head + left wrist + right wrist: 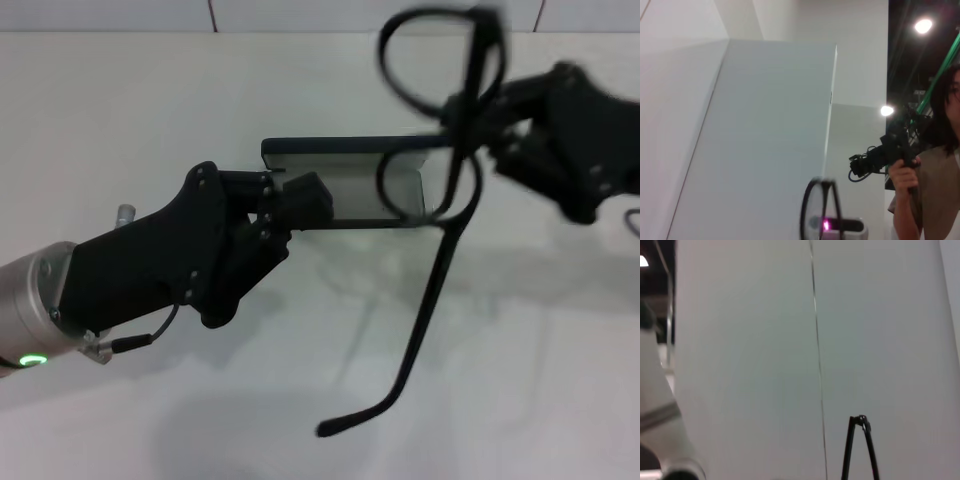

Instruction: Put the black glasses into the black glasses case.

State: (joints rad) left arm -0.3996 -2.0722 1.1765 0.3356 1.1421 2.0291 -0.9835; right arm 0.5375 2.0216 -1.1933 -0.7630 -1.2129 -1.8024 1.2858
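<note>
right gripper clamps thin black-framed glasses above open matte black rectangular case, which lies on table.

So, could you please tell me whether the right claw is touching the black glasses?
Touching: the head view shows the right claw gripping the black glasses at the frame, holding them up.

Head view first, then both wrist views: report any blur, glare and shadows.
Head view: the black glasses in the right gripper are smeared at the top rim; soft shadows lie on the white table beneath the left gripper. Left wrist view: two ceiling lamps flare against darkness, and the glasses are blurred. Right wrist view: even, flat light, with no glare on the wall.
</note>
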